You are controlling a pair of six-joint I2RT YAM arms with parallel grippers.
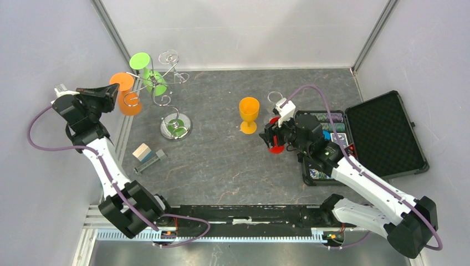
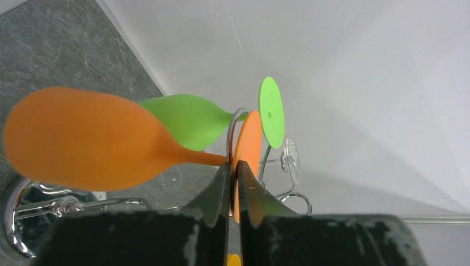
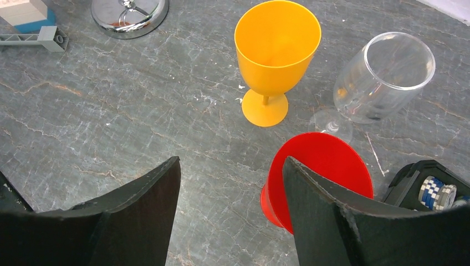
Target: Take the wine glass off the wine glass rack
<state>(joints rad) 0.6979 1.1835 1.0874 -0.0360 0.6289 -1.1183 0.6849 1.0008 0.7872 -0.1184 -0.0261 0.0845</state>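
**L gripper pinching orange glass foot at the rack**

We're working w/ the left gripper [image 2: 235,176] up at the far-left corner of the table [image 1: 221,172]. Its jaws are pressing together on the thin foot disc of the orange wine glass [image 2: 83,141], one finger on each face of the disc. In the top view the left gripper [image 1: 112,90] is sitting right against that foot, w/ the orange wine glass [image 1: 130,105] hanging bowl-down from an outer arm of the wine glass rack [image 1: 176,128]. In the left wrist view, a wire hook is curling round the stem just by the foot, so the glass is hanging on its hook.

A green wine glass [image 1: 155,82] is hanging on the next arm over, just beside the orange one; the left wrist cam is showing the green wine glass [image 2: 188,119] directly behind the orange bowl. The rack's shiny round base is standing on the table nr the left-centre.

We're holding the right gripper [image 3: 231,164] w/ fingers apart and nothing between them, well above the table mid-right. Below its right finger a red glass [image 3: 324,166] is standing. A yellow glass [image 3: 277,50] is standing upright beyond, and a clear glass [image 3: 385,75] is next to it. An open black case [image 1: 388,133] w/ poker chips is lying at the far right. A small block [image 1: 142,151] is lying nr the left arm.
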